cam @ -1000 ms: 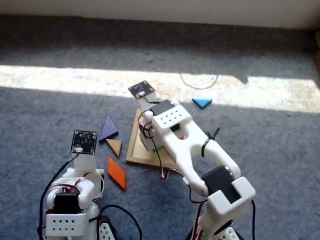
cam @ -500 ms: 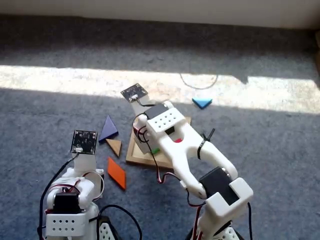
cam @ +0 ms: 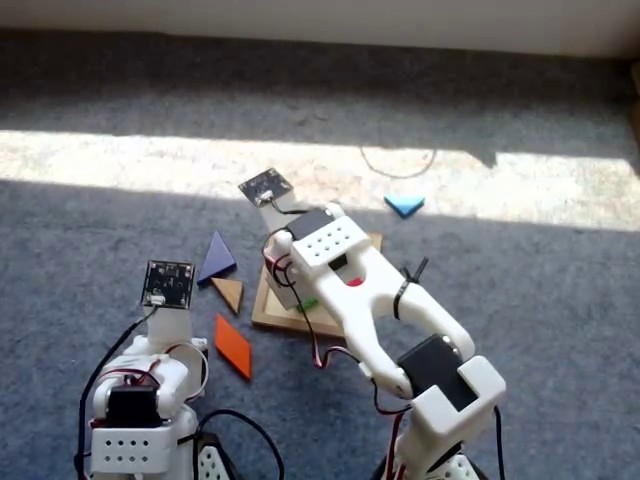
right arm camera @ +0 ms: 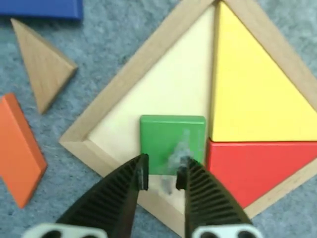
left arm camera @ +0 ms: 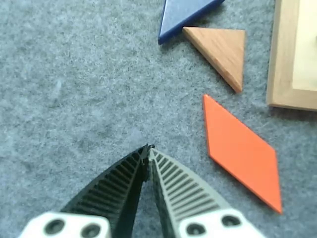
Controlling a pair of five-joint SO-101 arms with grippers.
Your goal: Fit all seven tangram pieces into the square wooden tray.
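Progress stands at three of seven, by our count. Inside the square wooden tray [right arm camera: 148, 60], which lies near the middle of the worktop [cam: 560, 300], we see the yellow triangle [right arm camera: 252, 94], the red piece [right arm camera: 252, 166] touching one of its sides, and the green square [right arm camera: 171, 139] lying flat against the red piece and just beside the yellow one. The rest of the tray floor is bare wood.

Four pieces are left out on the grey worktop. The dark blue triangle [right arm camera: 42, 7], the wooden triangle [right arm camera: 42, 64] and the orange parallelogram [left arm camera: 240, 151] are grouped just beside the tray, toward the worktop's left edge. The light blue triangle [cam: 404, 205] sits well apart toward the far edge (in the strip of sunlight [cam: 150, 160]). We judge the green square to be the piece in hand; whether it is fully seated we cannot tell.

The right claw [right arm camera: 161, 173] hangs over the front part of the tray, its fingers [right arm camera: 200, 198] parted only narrowly. They look to touch the square's top face rather than pinch its sides, though we cannot be sure. The left claw [left arm camera: 148, 148] is pressed together, holds nothing, and hovers above bare worktop just beside the orange parallelogram, toward the front edge.
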